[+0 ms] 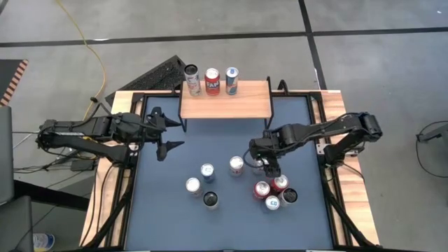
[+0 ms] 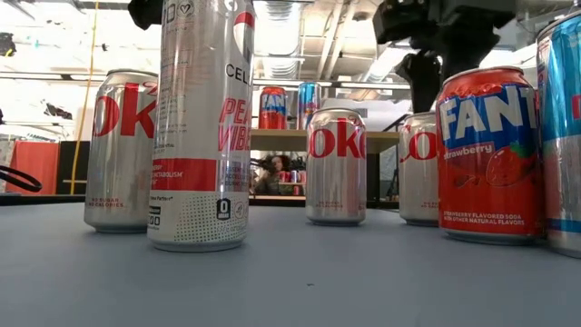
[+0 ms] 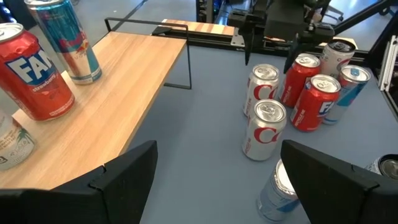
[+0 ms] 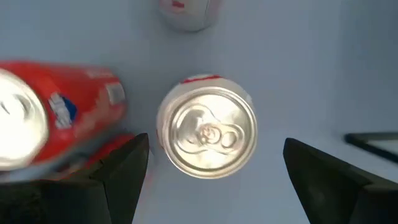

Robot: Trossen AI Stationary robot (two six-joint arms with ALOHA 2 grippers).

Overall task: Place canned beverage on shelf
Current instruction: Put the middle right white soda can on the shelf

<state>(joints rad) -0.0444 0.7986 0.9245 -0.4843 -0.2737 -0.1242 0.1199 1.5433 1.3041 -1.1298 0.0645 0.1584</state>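
Note:
The shelf (image 1: pixel 225 105), a low light-wood rack, stands at the table's far edge. Three cans (image 1: pixel 212 81) rest upright along its far side. More cans stand on the blue mat. My right gripper (image 4: pixel 211 162) points down, open, above a silver Diet Coke can (image 4: pixel 207 132) that stands upright on the mat, one finger on either side of its top and clear of it. From the left wrist view this can (image 3: pixel 263 79) shows under the right gripper (image 3: pixel 268 55). My left gripper (image 1: pixel 168 133) waits open at the mat's left side, clear of everything.
A second Diet Coke can (image 1: pixel 236 166) stands toward the table's left of the right gripper. Two red cans (image 1: pixel 279 183), a blue can (image 1: pixel 273 203) and a dark-topped can (image 1: pixel 289 196) crowd its near side. Three more cans (image 1: pixel 208 171) stand mid-mat. The shelf's near half (image 3: pixel 124 106) is bare wood.

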